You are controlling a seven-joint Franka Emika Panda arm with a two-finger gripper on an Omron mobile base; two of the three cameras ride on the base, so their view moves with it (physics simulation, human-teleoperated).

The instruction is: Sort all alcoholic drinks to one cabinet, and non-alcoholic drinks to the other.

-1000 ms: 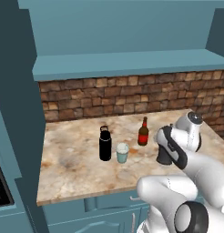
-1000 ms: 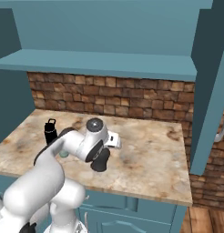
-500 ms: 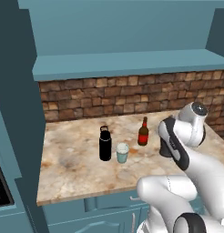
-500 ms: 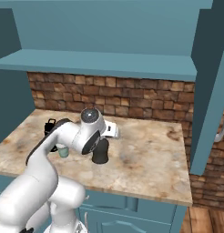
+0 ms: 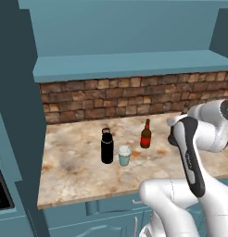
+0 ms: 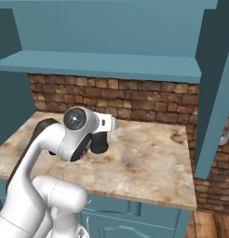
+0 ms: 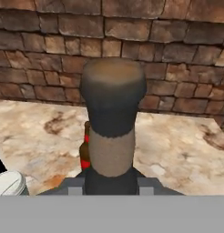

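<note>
Above the marble-patterned counter (image 6: 149, 162) before the brick wall hangs the dark squat round-bellied bottle (image 6: 99, 143), upright at its right, its thin neck (image 7: 113, 150) clamped by the gripper (image 7: 111, 182), so the lift runs straight up toward the teal wall cupboard (image 6: 107, 65).

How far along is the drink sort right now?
Nothing is sorted yet: the beer bottle, black flask and pale cup all stand on the counter. In hand: the gripper is shut on the neck of the dark round-bellied bottle, whose base is lifted off the counter. Left: all four drinks into the cabinets.
</note>
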